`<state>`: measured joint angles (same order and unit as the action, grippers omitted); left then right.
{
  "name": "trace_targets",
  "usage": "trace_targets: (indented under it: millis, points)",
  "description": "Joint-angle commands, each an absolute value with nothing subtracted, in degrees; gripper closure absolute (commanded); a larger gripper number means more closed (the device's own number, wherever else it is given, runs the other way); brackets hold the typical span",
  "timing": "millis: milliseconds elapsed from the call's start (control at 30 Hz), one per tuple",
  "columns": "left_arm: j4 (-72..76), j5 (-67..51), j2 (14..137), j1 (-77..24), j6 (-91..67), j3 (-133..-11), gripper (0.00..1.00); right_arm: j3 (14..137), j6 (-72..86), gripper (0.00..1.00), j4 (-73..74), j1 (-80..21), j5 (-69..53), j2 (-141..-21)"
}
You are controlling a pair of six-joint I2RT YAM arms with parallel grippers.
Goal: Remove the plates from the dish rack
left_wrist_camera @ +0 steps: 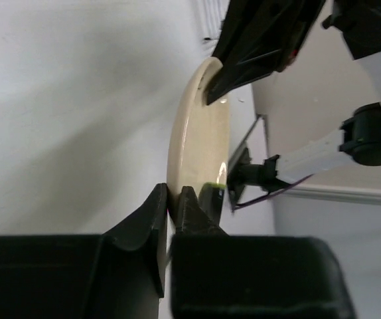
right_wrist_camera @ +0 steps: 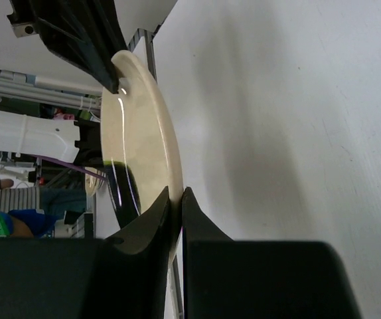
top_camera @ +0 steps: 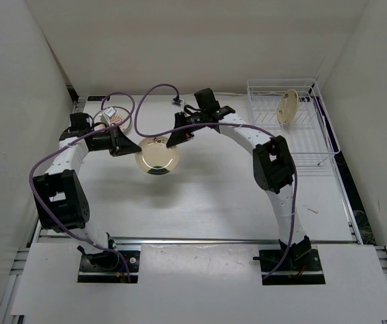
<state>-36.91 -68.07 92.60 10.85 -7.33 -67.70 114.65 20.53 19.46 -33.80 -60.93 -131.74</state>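
Overhead view of a white table (top_camera: 214, 202) with white walls around it. Two white and black robot arms reach from the 6 o'clock edge toward the middle. They meet at a tan plate (top_camera: 157, 156), which is just toward 11 o'clock from the table's centre, face up, with a dark patch on its near side. The left gripper (top_camera: 134, 150) has the plate's rim at 9 o'clock. The right gripper (top_camera: 172, 142) has the rim at 1 o'clock.

Left wrist view: the tan plate (left_wrist_camera: 197, 146) is seen edge-on. The left gripper (left_wrist_camera: 174, 199) has its jaws closed to the thickness of the rim and pinches it between them. At 12 o'clock the right gripper (left_wrist_camera: 214, 90) clamps the far rim.

Right wrist view: this mirrors the left. The right gripper (right_wrist_camera: 176, 199) has its jaws nearly together, with the rim of the tan plate (right_wrist_camera: 137, 139) between them. The left gripper (right_wrist_camera: 114, 80) grips the far rim at 12 o'clock. The plate hangs clear above the table.

Overhead again, the rack (top_camera: 315, 145), made of white wire, fills the table's 2 o'clock corner. One cream plate (top_camera: 288, 106) stands on edge at the rack's 12 o'clock end. A patterned plate (top_camera: 114, 119), white with orange marks, lies flat at the table's 10 o'clock, partly hidden under the left arm. A purple cable (top_camera: 154, 88) loops above the grippers
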Motion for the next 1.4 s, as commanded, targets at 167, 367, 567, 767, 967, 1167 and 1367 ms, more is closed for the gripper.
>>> trace_targets:
  millis: [167, 367, 567, 767, 967, 1167, 1367]
  points:
    - [-32.81, -63.91, 92.29, 10.81, -12.46, -69.52, 0.90, 116.37, 20.05, 0.38, 21.43, -34.37, -53.84, -129.65]
    - [-28.48, -61.97, 99.04, 10.28, -23.02, -76.78, 0.90, 103.38, 18.45, 0.23, 25.14, -29.36, -50.19, -116.14]
    - [-28.48, -59.95, 111.87, 5.90, -25.75, -92.70, 0.90, 90.19, 14.79, 0.22, 28.91, -24.44, -46.41, -101.37]
    - [-27.95, -54.50, 123.91, 2.73, -26.37, -108.35, 0.90, 79.91, 11.51, 0.20, 33.66, -21.63, -44.91, -88.26]
    - [-27.95, -51.86, 133.75, -0.08, -23.74, -118.03, 0.90, 70.51, 8.62, 0.19, 40.94, -17.33, -45.97, -79.02]
    - [-27.95, -48.87, 141.84, -1.49, -22.32, -121.99, 0.90, 67.32, 4.05, 0.18, 47.97, -11.61, -48.33, -75.76]
    - [-27.95, -46.50, 146.24, -2.02, -19.60, -125.24, 0.90, 67.85, 2.02, 0.18, 50.10, -7.65, -49.48, -75.76]
